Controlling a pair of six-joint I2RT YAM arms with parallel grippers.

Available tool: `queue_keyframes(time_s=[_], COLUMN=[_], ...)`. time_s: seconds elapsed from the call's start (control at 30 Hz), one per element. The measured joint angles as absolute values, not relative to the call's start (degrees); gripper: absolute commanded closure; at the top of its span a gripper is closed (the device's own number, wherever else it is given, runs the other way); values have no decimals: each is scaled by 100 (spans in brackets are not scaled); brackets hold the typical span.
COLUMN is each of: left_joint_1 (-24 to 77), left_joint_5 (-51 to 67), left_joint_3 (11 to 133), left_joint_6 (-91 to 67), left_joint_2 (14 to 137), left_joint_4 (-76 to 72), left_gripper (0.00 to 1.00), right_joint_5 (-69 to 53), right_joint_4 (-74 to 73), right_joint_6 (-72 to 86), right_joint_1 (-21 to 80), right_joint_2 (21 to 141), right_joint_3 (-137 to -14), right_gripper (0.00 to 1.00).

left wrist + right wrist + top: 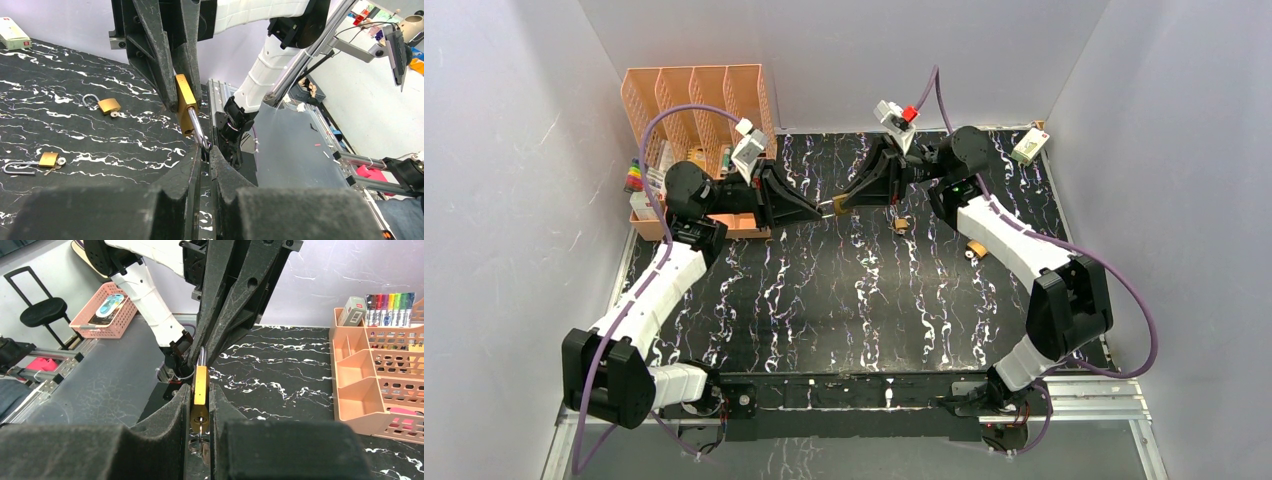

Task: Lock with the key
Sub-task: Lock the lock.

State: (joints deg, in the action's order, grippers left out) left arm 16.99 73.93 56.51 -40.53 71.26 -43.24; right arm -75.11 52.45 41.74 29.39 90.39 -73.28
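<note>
Brass padlock (200, 388) clamped in my right gripper (200, 396); its steel shackle (196, 127) pinched tight, my left gripper (206, 152) almost fully closed

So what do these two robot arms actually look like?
The left arm and right arm share one look: white shells between chunky black joints, with a purple cable looping along each. The left gripper and right gripper are matte black, with two long tapering fingers. A small pale camera box rides each wrist.
</note>
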Motion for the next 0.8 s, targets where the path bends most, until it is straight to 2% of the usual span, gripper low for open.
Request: queue_keyframes(time_s=[0.33,0.63,0.8], left_joint_1=[1645,1645,1647], left_joint_5=[7441,7039,6823], left_joint_3=[5485,5734,5894], left_joint_6=[-3944,-2405,-1916], left_joint_2=[7133,6785,6661], left_joint_4=[-4303,-2244,-1608], left_gripper=[100,100,100], right_joint_5=[-7612,-7522,-7489], right_joint_4=[5225,4794,4661], right_joint_6=[4171,3865,3789], right_joint_1=[3039,3087,3103], right_joint_2=[9255,9284,9258], right_joint_3=[-7450,-7498,-7555], right_gripper=[100,100,100])
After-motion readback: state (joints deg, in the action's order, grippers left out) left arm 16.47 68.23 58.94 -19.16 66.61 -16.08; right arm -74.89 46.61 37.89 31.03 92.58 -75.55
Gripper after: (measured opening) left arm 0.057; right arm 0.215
